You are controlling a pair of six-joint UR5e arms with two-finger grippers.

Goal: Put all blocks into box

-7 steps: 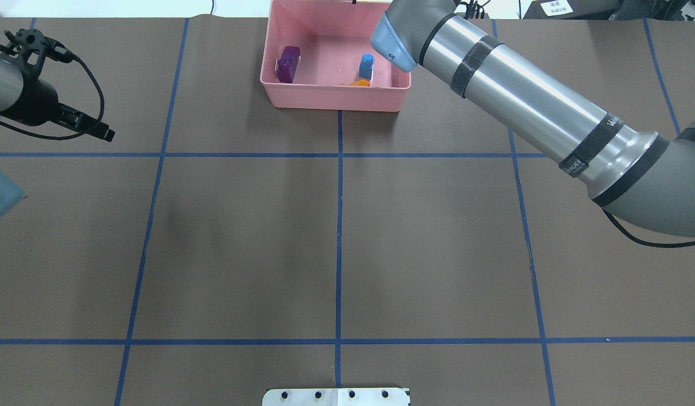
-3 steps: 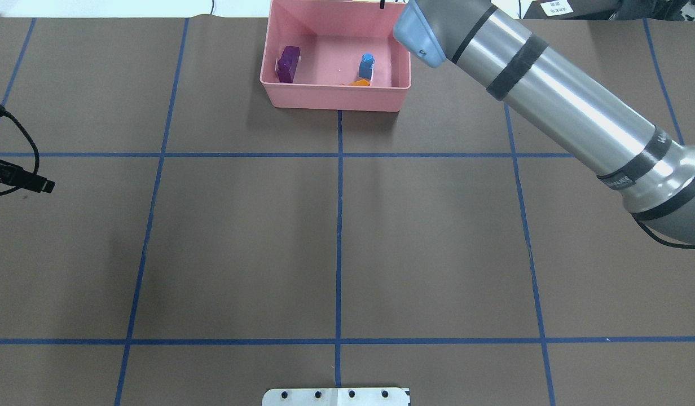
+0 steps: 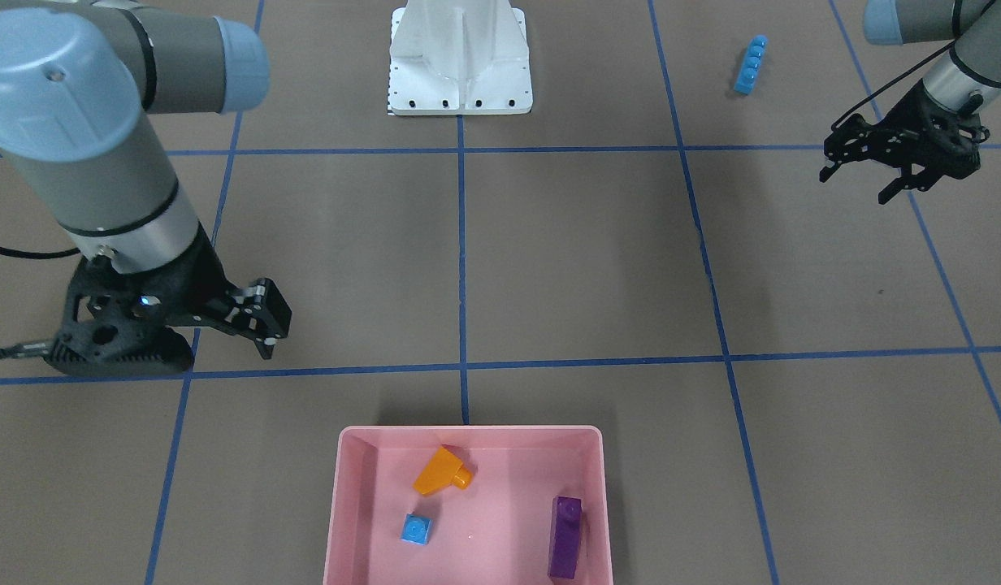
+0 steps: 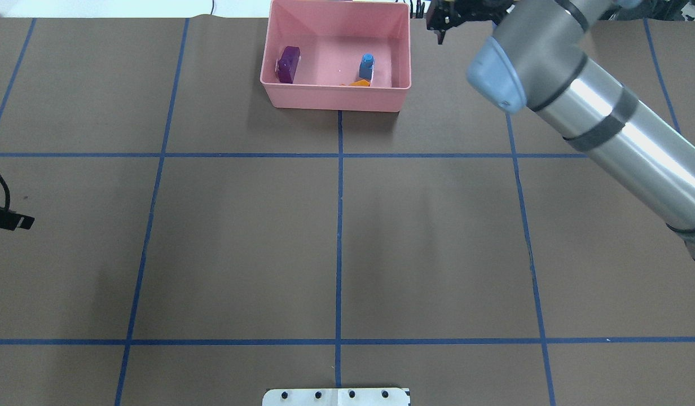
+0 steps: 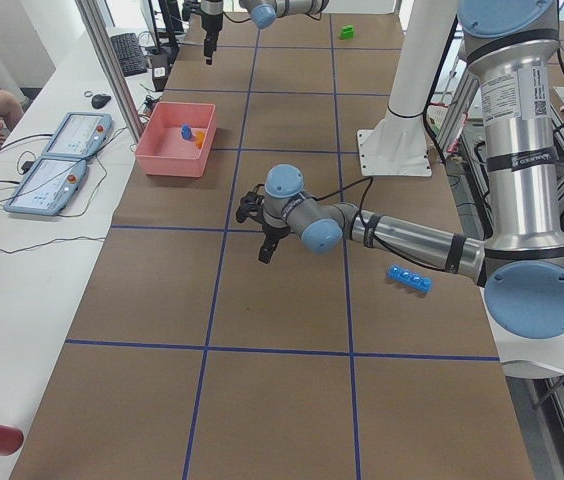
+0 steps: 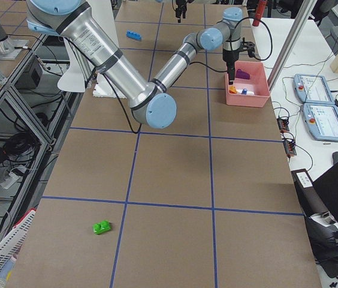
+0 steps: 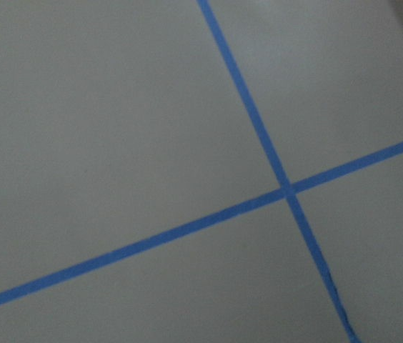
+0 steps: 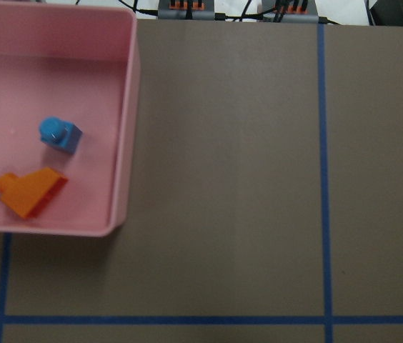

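The pink box [image 3: 468, 428] [image 4: 336, 104] holds three blocks: an orange sloped brick [image 3: 439, 471] [image 8: 30, 193], a small blue cube [image 3: 416, 528] [image 8: 60, 134] and a purple brick [image 3: 565, 536] [image 4: 288, 63]. A long blue strip [image 3: 751, 64] [image 5: 409, 279] lies on the table near the robot base. A green brick [image 6: 102, 227] [image 5: 346, 32] lies far out on the robot's right side. My right gripper [image 3: 266, 325] [image 4: 439, 28] hangs open and empty just beside the box. My left gripper [image 3: 856, 185] is open and empty over bare table, well short of the blue strip.
The white robot base [image 3: 460, 73] stands at the table's near edge. Blue tape lines [image 7: 280, 186] divide the brown table. A person sits by two tablets [image 5: 67, 150] on the side table behind the box.
My right arm has swung off the box toward its right side. My left gripper has drawn back toward the robot, almost out of the overhead view. The blocks in the box have not moved.
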